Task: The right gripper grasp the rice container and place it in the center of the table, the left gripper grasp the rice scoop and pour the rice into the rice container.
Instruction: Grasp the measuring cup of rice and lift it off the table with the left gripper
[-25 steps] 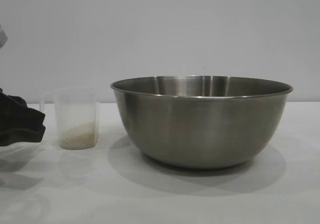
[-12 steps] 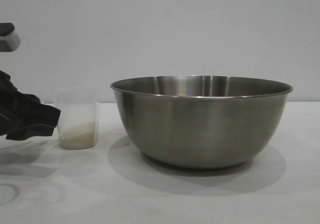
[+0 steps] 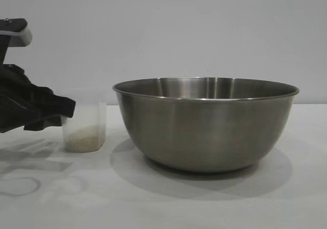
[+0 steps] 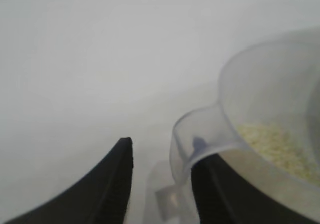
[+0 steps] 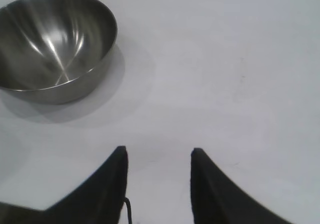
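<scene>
A: Where the table (image 3: 204,208) met the backdrop, what did you note?

B: White tabletop, smooth and matte, running back to a plain pale grey wall. Soft shadows only: a broad one under the bowl (image 3: 206,122), fainter streaks and a ring-shaped one at the near left, below the arm.

A: And the bowl?

B: Sat upright at mid-table, brushed steel, nothing inside as far as the right wrist view showed. Well apart from the right claw (image 5: 157,156).

A: That claw's state?

B: Fingers parted to a middling gap, nothing between them, bare white surface beneath. It hung off to the side of the bowl.

A: The scoop (image 3: 84,129)?

B: Stood on the table just left of the bowl, not touching it. Rice (image 3: 83,136) lay as a low layer at its bottom; the wrist view showed the grains too.

A: Left claw (image 4: 160,156)?

B: Came in from the left edge, reaching the scoop on the side away from the bowl. From the wrist, the loop handle (image 4: 192,134) sat between the two fingers, one finger tucked under the scoop's rim. Gap was middling. Whether the pads actually pinched the handle, I couldn't tell.

A: Anything else on the surface?

B: Only those items.
</scene>
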Motion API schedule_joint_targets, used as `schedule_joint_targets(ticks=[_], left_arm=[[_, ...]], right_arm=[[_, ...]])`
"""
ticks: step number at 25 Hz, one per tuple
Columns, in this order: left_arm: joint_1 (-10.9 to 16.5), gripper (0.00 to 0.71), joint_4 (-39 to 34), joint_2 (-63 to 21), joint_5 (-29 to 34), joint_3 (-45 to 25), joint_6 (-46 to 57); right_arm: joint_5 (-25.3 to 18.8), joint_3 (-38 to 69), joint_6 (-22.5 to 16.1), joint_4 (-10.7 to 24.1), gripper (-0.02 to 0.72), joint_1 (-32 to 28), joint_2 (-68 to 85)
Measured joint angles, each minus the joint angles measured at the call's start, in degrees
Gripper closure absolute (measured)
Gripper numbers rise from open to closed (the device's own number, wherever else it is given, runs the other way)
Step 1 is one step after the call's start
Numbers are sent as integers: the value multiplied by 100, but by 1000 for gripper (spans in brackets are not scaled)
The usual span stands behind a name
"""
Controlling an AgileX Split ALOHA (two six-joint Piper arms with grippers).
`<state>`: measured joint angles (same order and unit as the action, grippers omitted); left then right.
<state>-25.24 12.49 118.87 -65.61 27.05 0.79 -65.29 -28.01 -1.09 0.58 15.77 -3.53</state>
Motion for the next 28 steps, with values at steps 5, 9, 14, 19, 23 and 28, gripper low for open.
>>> schedule_joint_targets(ticks=[5,9,14,19,23,28], left_arm=[[0,532,11,0,0,0,-3],[0,532,11,0,0,0,-3],[0,532,11,0,0,0,-3],[0,532,11,-57,0,0,-3],[0,532,11,-70,0,0,-3],[0,532,1,-164,0,0,-13]], right_arm=[[0,0,0,0,418,0,0],[0,0,0,0,418,0,0],[0,0,0,0,418,0,0],[0,0,0,0,418,0,0],[0,0,0,0,418,0,0],[0,0,0,0,418,0,0]])
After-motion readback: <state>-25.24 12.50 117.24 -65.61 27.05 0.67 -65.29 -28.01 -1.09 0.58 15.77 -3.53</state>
